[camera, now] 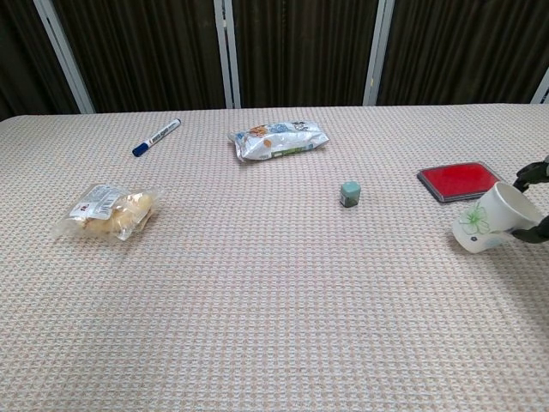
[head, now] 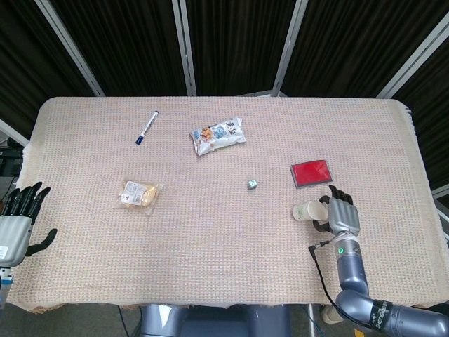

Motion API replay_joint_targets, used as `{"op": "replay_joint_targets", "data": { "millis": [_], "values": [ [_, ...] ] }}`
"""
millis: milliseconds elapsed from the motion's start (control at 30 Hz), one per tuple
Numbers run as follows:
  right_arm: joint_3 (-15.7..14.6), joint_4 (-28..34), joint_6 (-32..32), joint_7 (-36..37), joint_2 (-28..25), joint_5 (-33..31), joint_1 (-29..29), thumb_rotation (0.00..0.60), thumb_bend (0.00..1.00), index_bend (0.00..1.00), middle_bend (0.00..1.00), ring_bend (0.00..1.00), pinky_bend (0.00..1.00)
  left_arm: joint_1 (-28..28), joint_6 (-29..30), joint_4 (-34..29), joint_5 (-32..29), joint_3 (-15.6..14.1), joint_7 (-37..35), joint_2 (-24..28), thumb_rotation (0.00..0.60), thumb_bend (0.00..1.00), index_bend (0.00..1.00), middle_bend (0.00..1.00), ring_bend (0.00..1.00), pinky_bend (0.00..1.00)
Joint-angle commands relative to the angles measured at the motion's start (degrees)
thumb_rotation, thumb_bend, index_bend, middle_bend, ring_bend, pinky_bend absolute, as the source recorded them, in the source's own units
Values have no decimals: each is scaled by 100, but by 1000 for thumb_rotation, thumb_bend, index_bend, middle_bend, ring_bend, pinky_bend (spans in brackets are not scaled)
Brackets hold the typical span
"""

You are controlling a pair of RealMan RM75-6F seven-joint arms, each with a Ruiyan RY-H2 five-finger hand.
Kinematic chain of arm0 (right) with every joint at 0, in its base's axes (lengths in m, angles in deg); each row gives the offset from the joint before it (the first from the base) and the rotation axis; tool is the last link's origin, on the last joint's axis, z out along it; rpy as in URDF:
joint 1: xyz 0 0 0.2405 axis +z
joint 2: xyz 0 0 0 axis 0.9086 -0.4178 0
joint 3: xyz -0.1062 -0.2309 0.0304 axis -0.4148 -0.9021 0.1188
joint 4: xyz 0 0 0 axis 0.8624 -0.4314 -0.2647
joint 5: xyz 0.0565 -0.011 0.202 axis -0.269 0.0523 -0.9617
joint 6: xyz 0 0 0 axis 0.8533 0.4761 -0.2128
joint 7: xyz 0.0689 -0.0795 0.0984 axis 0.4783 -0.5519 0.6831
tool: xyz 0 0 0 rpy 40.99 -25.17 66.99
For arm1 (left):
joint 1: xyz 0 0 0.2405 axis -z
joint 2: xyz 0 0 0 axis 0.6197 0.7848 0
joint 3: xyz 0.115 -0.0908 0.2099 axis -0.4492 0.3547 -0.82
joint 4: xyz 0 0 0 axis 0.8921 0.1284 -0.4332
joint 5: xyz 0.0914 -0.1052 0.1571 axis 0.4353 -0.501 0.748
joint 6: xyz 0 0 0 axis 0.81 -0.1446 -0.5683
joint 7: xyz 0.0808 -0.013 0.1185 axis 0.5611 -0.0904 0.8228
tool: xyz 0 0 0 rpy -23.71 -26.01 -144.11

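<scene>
A paper cup [camera: 491,221] is held by the right hand [head: 339,217], fingers curled round it, tilted sideways just in front of the red pad [head: 311,173]. The grip, seemingly shallow, could let it slip onto the tabletop [head: 224,253]. The left hand [head: 17,223] is held spread and unloaded.

Matt paper cup [camera: 493,221] (leaf print), glossy snack bag [head: 218,135], coarse woven tablecloth [head: 210,239].

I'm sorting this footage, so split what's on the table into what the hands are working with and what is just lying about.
In hand:
paper cup, tilted, held by the right hand

Lying about:
red stamp pad
small teal cube
snack bag
clear packet of pastries
blue marker
left hand, over the table's left edge, holding nothing
</scene>
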Motion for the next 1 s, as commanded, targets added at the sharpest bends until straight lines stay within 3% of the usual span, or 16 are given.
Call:
{"op": "replay_joint_targets", "data": {
  "millis": [33,133,333,533,733,1000],
  "values": [
    [-105,-98,-181,-212,-7,13,-18,600,222,272,0,0,0,-1,1,0,1,-1,0,-2,600,265,0,0,0,0],
    [-225,-108,-326,-544,-58,-65,-17,600,204,96,0,0,0,-1,2,0,-2,0,3,-2,600,264,0,0,0,0],
    [-294,-117,-525,-1043,-120,-344,7,600,175,4,0,0,0,-1,4,-4,2,-1,4,0,600,265,0,0,0,0],
    [-293,-109,-694,-1253,-73,-425,-19,600,174,9,0,0,0,-3,7,-3,3,-2,2,-2,600,265,0,0,0,0],
    [-478,-239,-874,-1171,70,418,-69,600,148,151,0,0,0,-1,5,-3,7,-4,-3,0,600,266,0,0,0,0],
    [-546,-751,-1108,-1527,707,830,17,600,95,201,0,0,0,2,2,3,13,-4,-25,2,600,264,0,0,0,0]
  ]
}}
